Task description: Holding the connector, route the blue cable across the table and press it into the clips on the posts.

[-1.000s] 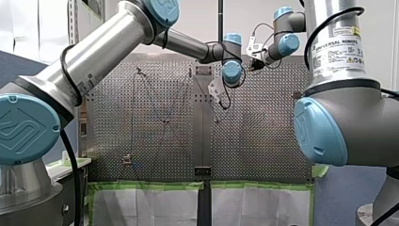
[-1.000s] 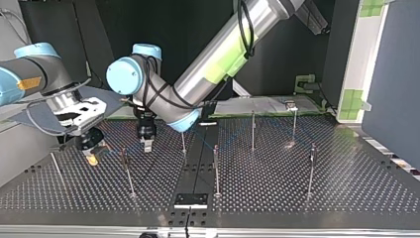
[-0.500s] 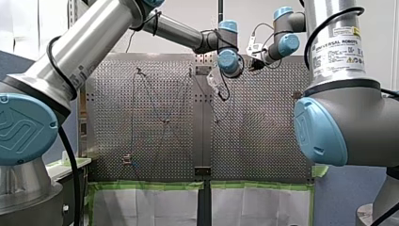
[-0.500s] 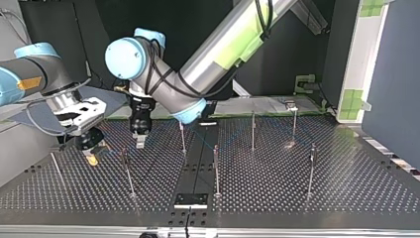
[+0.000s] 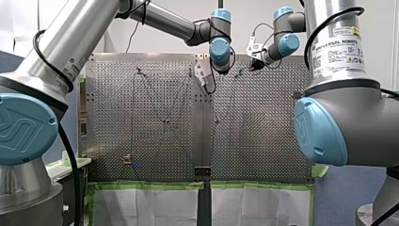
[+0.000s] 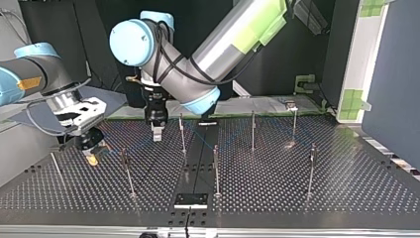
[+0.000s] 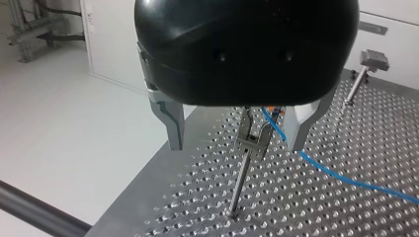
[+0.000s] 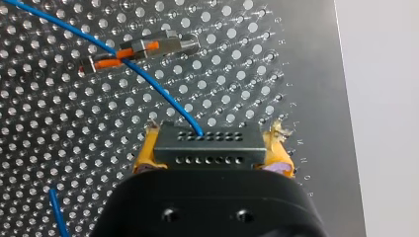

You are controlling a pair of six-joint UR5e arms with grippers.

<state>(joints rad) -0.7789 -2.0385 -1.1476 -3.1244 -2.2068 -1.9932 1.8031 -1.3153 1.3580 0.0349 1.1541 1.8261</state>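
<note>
My right gripper (image 8: pixel 210 148) is clamped on the connector (image 8: pixel 207 144), its yellow pads (image 8: pixel 144 153) pressing on both ends of the dark block. The cable (image 8: pixel 148 81) leaves the connector's face and runs ahead of the gripper, low over the table (image 8: pixel 276 59), into the orange-marked clip (image 8: pixel 141 52) of a post lying across the wrist view. In the top view this gripper (image 6: pixel 91 151) hangs just above the table (image 6: pixel 297 198) at the view's left, near a post (image 6: pixel 127 171). My left gripper (image 7: pixel 237 132) carries nothing: its metal fingers (image 7: pixel 170 123) stand well apart. Through the gap between them I see a post (image 7: pixel 242 177) ahead of the gripper, with the cable (image 7: pixel 341 175) passing through its clip (image 7: pixel 253 138) and trailing off over the holes. In the top view my left gripper (image 6: pixel 157 133) points down just beside another post (image 6: pixel 182 131), near the far edge, apart from my right gripper.
</note>
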